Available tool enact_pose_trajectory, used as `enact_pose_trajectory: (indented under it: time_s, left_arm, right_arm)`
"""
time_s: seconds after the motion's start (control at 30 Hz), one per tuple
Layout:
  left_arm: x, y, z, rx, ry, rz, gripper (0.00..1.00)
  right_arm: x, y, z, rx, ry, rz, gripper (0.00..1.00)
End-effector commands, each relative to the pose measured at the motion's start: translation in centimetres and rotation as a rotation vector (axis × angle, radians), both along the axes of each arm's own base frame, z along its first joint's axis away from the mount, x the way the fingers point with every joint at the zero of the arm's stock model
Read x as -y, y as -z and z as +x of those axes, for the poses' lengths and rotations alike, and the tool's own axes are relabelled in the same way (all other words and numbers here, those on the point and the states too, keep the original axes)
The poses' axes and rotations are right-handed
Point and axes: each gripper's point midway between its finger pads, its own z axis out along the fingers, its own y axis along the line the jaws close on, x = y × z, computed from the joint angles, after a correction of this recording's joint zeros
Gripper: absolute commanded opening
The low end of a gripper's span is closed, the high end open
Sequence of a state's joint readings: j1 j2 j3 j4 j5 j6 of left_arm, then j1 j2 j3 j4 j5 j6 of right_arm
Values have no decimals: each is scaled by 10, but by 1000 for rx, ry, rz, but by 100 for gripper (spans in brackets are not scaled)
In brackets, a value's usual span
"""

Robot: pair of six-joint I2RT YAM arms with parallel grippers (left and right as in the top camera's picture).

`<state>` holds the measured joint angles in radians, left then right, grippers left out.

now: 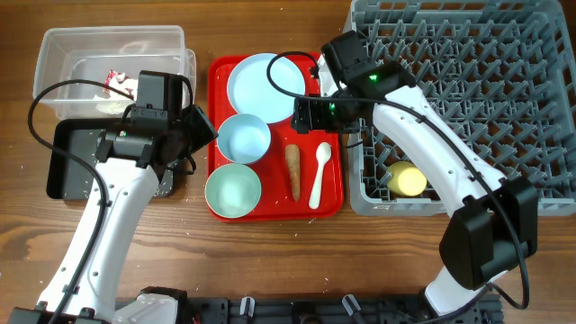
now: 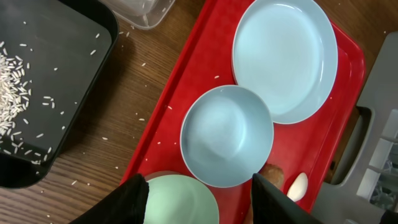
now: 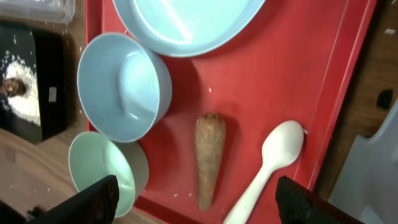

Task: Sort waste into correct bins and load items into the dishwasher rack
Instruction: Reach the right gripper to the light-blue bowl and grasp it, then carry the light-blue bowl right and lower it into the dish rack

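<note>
On the red tray lie a pale blue plate, a pale blue bowl, a greenish bowl, a carrot-like stick and a white spoon. My left gripper hangs open just left of the blue bowl, holding nothing. Open and empty too, my right gripper hovers above the stick and spoon. The clear tub holds the wrapper. Rice and a brown lump lie in the black tray. A yellow cup sits in the grey rack.
The rack's wall stands close along the red tray's right edge. Stray rice grains dot the wood between the black tray and the red tray. Both arms reach in from the table's front edge.
</note>
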<state>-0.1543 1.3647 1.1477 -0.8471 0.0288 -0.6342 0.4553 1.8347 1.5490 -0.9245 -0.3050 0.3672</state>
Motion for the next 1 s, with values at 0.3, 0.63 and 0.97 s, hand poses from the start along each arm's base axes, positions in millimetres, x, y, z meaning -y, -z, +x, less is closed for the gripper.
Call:
enact_pose_trajectory:
  time_s: [0.3,0.63,0.97]
  left_arm:
    - [67,6,17,53,174,-25,54]
    - [106,49,33,36,346,38,54]
    - [-18,-13,28,66,31,44,58]
  right_arm:
    - [-7,-12,41,135,96,51,82]
    - [46,-60,72,200,193,139,82]
    - [-56,11,25,35,9,101,75]
